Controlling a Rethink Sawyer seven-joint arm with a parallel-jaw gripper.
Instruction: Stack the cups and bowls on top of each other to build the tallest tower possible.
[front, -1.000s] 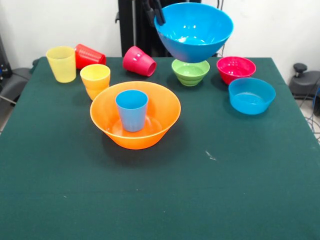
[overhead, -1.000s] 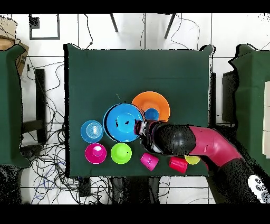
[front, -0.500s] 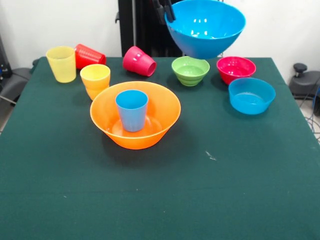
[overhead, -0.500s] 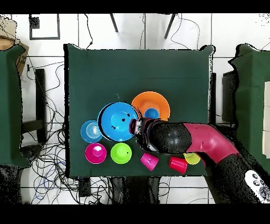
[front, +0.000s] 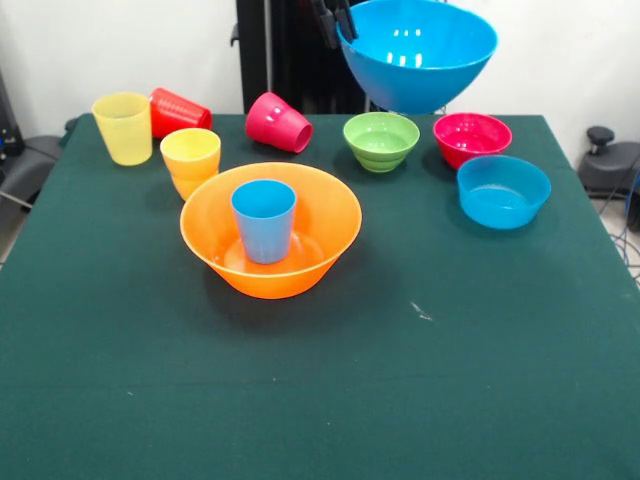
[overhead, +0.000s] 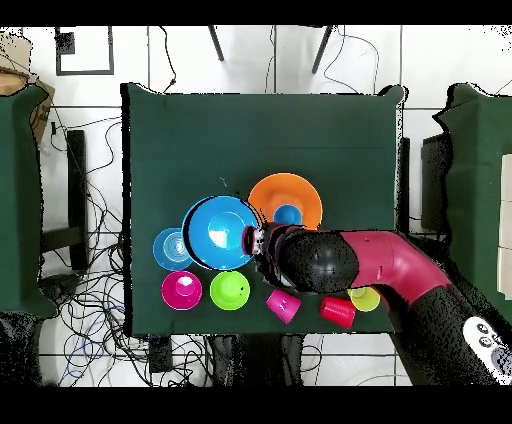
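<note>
Status: early stage. The base of the tower is in place: the large orange bowl (front: 271, 230) sits upright near the middle of the bench (front: 320, 400), and the light blue cup (front: 264, 220) stands upright inside it. Nothing rests on that cup yet.

The gripper (front: 335, 20) is at the top of the front view, its fingers closed on the rim of the large blue bowl (front: 418, 52). The bowl hangs clear of the bench, mouth up and slightly tilted, above the green bowl (front: 380, 141) and the magenta bowl (front: 472, 138). It is well apart from the orange bowl, so the carry across is judged incomplete.

Items left to place:
- small blue bowl (front: 503, 190), upright beside the magenta bowl;
- orange cup (front: 190, 160), upright, just behind the large orange bowl;
- yellow cup (front: 123, 127), upright;
- red cup (front: 179, 112) and pink cup (front: 278, 122), both lying on their sides.

Judgement: two of ten pieces are stacked, and one is in transit.
</note>
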